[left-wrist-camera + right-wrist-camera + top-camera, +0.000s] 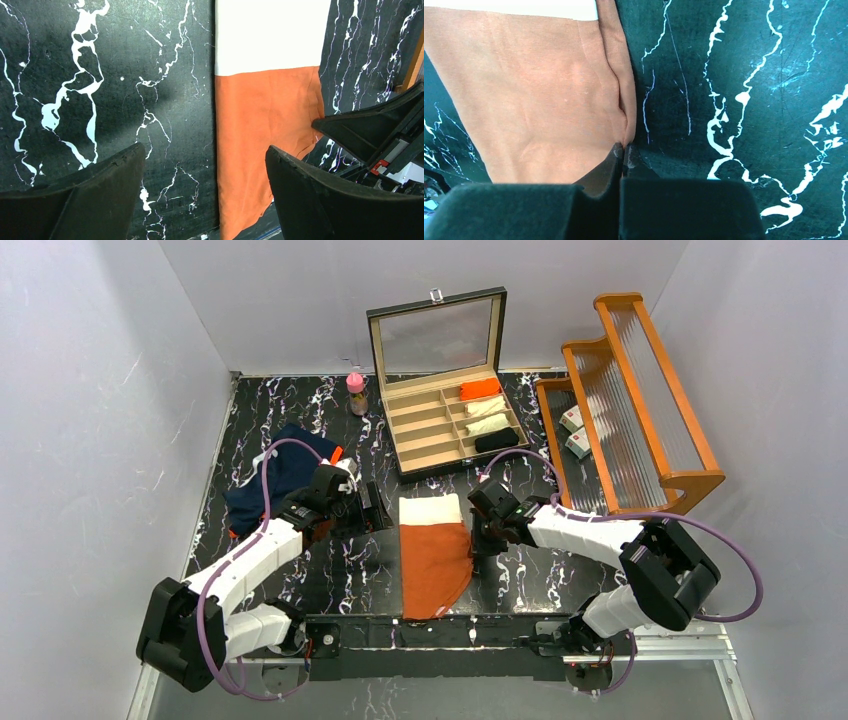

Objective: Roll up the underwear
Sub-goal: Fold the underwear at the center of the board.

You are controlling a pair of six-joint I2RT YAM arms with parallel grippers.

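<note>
At the near middle of the black marble-patterned bench (540, 580) lies the rust-orange cloth underwear (435, 555). It is folded flat into a long strip, narrow end nearest, white waistband (430, 510) at the far end. The right claw (624, 152) is closed tight on the strip's right edge, a pucker of hem nipped between its tips. The left claw (205, 149) stands wide apart over bare bench just left of the strip, gripping nothing. The cloth looks light, thin and limp, likely to slide and unfold, so the side edges at one end seem the best hold. Far left lies the navy blue cloth underwear (270, 485), crumpled.
</note>
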